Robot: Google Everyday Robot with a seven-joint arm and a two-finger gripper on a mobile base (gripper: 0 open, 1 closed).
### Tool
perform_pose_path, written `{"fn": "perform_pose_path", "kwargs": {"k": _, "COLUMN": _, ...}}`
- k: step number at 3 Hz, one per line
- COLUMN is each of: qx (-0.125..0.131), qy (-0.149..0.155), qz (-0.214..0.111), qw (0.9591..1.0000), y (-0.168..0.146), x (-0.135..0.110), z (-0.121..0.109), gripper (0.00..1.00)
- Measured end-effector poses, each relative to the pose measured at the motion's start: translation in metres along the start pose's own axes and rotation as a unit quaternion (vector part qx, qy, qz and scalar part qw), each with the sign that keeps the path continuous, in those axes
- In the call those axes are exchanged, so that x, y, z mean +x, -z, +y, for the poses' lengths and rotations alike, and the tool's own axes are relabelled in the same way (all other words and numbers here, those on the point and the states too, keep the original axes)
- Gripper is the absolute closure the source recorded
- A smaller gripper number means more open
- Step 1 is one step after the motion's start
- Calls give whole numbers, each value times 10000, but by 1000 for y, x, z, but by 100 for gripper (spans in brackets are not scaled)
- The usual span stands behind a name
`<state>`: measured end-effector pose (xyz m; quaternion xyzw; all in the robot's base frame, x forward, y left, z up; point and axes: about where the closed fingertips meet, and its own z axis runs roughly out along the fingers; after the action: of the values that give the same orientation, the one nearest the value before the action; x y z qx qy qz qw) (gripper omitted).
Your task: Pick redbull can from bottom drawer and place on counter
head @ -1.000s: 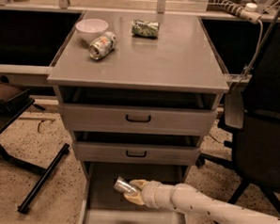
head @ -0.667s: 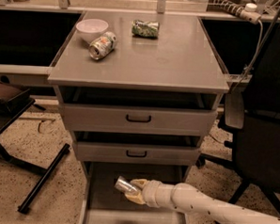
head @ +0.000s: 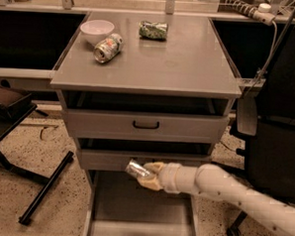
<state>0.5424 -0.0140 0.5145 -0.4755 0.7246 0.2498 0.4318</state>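
My gripper (head: 145, 178) clasps the slim silver redbull can (head: 136, 169), tilted nearly sideways, above the pulled-out bottom drawer (head: 142, 216) and well below the flat grey counter (head: 155, 61).

A bowl (head: 96, 30), a white can (head: 107, 47) and a green can (head: 153, 30) are lying on the surface (head: 190, 67); a black chair (head: 278, 127) is standing alongside.
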Motion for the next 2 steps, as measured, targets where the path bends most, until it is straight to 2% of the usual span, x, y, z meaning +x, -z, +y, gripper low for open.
{"fn": "perform_pose_path", "kwargs": {"k": 1, "qx": -50, "qy": 39, "qz": -55, "qw": 10000, "y": 68, "x": -96, "z": -19, "gripper": 100}}
{"fn": "perform_pose_path", "kwargs": {"k": 2, "qx": 41, "qy": 184, "qz": 96, "qw": 9998, "y": 129, "x": -184, "z": -37, "gripper": 100}}
